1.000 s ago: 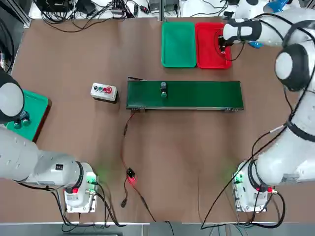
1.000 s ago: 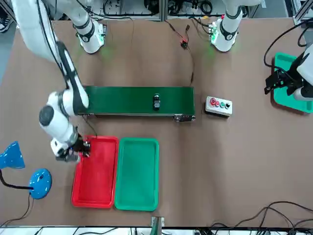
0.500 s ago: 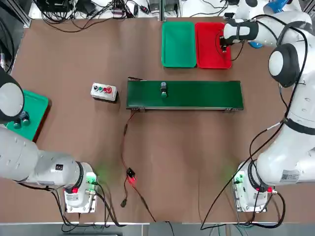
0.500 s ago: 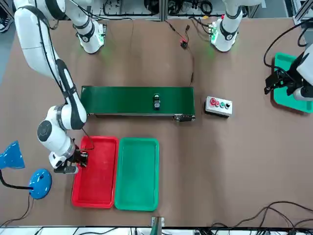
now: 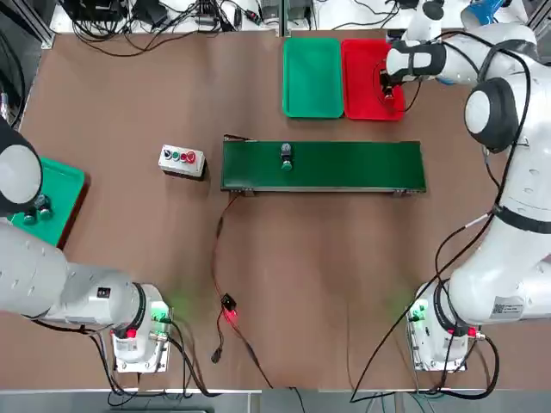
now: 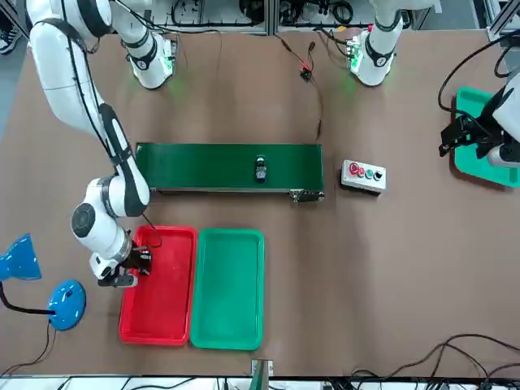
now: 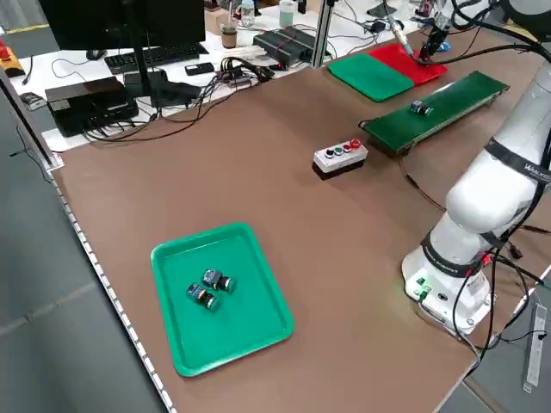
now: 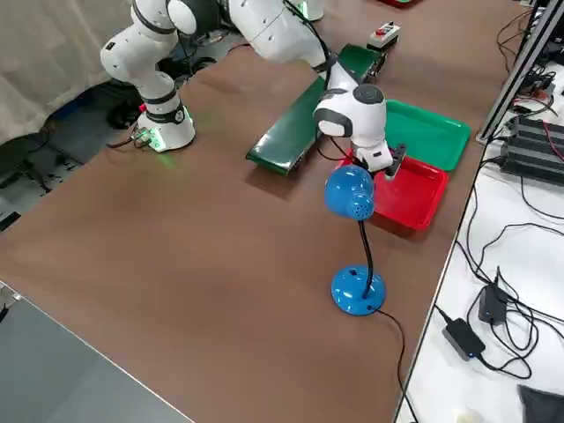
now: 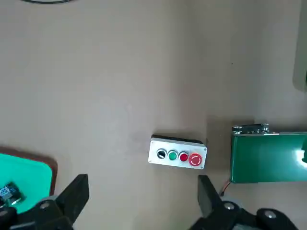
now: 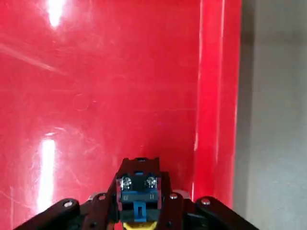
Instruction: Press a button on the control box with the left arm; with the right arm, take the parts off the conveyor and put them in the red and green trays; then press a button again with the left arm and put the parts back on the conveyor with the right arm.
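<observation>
Landmark is the conveyor. Looks like you're on the first unload: your right gripper is over the red tray, beyond the conveyor as seen from the arm bases, with a dark part pinched between its fingers. Next move: lower it onto the tray floor, clear of the near wall, then let go. Can't tell for sure how much height is left under the part. Another part is still on the conveyor, towards its left-hand end; the green tray beside the red one has nothing in it. Right arm reaches out past the conveyor's right end, wrist bent over the tray. Left gripper is parked with fingers spread, left of the conveyor, well apart from the control box, which sits just off the conveyor's left end.
</observation>
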{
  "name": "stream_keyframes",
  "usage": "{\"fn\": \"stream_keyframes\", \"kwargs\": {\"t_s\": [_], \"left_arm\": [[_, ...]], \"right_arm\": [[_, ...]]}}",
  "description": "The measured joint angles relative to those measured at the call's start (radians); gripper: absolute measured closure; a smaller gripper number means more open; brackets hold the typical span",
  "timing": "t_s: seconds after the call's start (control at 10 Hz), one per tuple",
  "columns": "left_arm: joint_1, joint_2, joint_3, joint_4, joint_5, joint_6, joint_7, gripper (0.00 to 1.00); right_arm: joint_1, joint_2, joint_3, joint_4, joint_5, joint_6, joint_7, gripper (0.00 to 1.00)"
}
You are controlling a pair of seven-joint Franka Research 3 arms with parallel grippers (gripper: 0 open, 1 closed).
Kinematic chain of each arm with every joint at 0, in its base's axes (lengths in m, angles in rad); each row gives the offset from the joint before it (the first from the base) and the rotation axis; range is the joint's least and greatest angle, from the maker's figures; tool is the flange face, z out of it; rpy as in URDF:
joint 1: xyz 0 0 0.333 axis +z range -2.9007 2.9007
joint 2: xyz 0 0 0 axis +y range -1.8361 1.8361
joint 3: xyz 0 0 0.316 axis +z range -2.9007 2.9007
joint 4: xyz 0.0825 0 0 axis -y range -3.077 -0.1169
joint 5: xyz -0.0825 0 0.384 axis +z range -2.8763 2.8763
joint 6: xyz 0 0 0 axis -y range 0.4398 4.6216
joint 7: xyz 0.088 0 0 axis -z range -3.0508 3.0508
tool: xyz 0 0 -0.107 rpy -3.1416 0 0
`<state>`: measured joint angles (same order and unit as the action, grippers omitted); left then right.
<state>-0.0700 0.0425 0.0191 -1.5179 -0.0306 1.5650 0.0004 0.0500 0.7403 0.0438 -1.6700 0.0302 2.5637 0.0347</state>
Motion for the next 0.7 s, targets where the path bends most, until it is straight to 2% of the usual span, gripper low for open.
{"fn": "stream_keyframes", "kwargs": {"t_s": [0.2, 0.3, 0.7], "left_arm": [[-0.002, 0.000, 0.000, 0.000, 0.000, 0.000, 0.000, 0.00], [-0.003, 0.000, 0.000, 0.000, 0.000, 0.000, 0.000, 0.00], [-0.004, 0.000, 0.000, 0.000, 0.000, 0.000, 0.000, 0.00]], "right_arm": [[0.001, 0.003, 0.000, 0.000, 0.000, 0.004, 0.000, 0.63], [0.001, 0.004, 0.000, 0.002, -0.001, 0.005, 0.000, 0.57], [0.003, -0.008, 0.002, 0.024, -0.010, -0.016, 0.000, 0.01]]}}
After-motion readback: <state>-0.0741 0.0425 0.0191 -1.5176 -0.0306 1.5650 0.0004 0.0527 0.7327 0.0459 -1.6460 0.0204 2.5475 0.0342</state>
